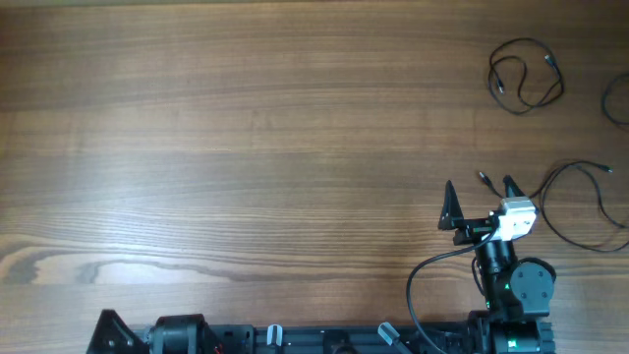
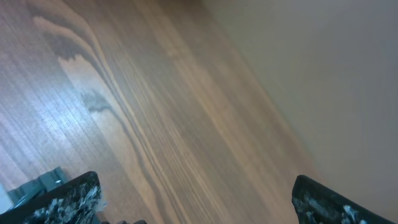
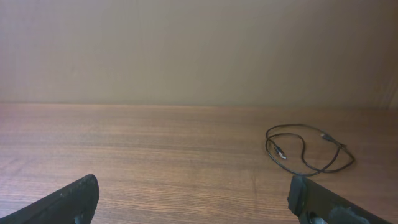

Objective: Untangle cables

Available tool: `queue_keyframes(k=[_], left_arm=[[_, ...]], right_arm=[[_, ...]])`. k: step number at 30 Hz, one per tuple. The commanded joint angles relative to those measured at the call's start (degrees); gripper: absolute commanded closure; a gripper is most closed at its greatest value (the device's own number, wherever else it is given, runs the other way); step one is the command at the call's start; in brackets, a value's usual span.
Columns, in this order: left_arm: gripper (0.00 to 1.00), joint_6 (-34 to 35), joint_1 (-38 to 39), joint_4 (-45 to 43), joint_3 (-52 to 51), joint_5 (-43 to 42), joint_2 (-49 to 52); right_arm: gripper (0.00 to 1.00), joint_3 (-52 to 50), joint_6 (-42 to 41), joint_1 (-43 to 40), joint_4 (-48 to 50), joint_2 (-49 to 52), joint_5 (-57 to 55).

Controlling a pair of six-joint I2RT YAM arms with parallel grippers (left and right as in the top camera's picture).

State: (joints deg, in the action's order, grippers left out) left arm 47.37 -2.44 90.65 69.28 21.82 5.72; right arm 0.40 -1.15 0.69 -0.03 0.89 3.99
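Your right gripper (image 1: 480, 195) gapes wide beside one loose cable (image 1: 570, 165), coiled cable (image 1: 521, 74) farther off; left gripper (image 2: 196, 182) gapes too.

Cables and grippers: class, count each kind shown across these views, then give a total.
Black cables: 3 (coiled cable, long cable, edge cable, which is partly out of frame)
Grippers: 2 (left gripper, right gripper)
Total: 5

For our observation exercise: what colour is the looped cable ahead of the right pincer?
The cable is black, clearest in the right wrist view.
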Motion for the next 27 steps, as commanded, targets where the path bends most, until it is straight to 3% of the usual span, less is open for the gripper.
queue_keyframes(k=[1, 9, 14, 18, 21, 24, 27], left_arm=[[0.0, -0.24, -0.37, 0.46, 0.57, 0.74, -5.46], [0.0, -0.26, -0.52, 0.37, 0.87, 0.48, -5.42], [0.0, -0.31, -0.52, -8.87, -4.76, 0.2, -5.42], [0.0, -1.31, -0.52, -27.76, -16.0, -4.68, -5.42], [0.0, -15.28, -0.52, -46.16, -29.55, -12.83, -5.42], [0.0, -19.41, -0.52, -58.05, -40.19, -22.29, -5.42], [0.0, -20.22, -0.52, -69.88, -51.25, -23.78, -5.4]], right_arm=[[0.0, -0.13, 0.98, 0.22, 0.13, -0.68, -0.61], [0.0, -0.13, 0.98, 0.22, 0.13, -0.68, -0.61], [0.0, -0.11, 1.01, 0.22, 0.13, -0.68, -0.61], [0.0, -0.13, 0.98, 0.22, 0.15, -0.68, -0.61], [0.0, -0.11, 1.01, 0.22, 0.15, -0.68, -0.61], [0.0, -0.13, 0.98, 0.22, 0.13, -0.68, -0.61], [0.0, -0.13, 0.98, 0.22, 0.13, -0.68, -0.61]])
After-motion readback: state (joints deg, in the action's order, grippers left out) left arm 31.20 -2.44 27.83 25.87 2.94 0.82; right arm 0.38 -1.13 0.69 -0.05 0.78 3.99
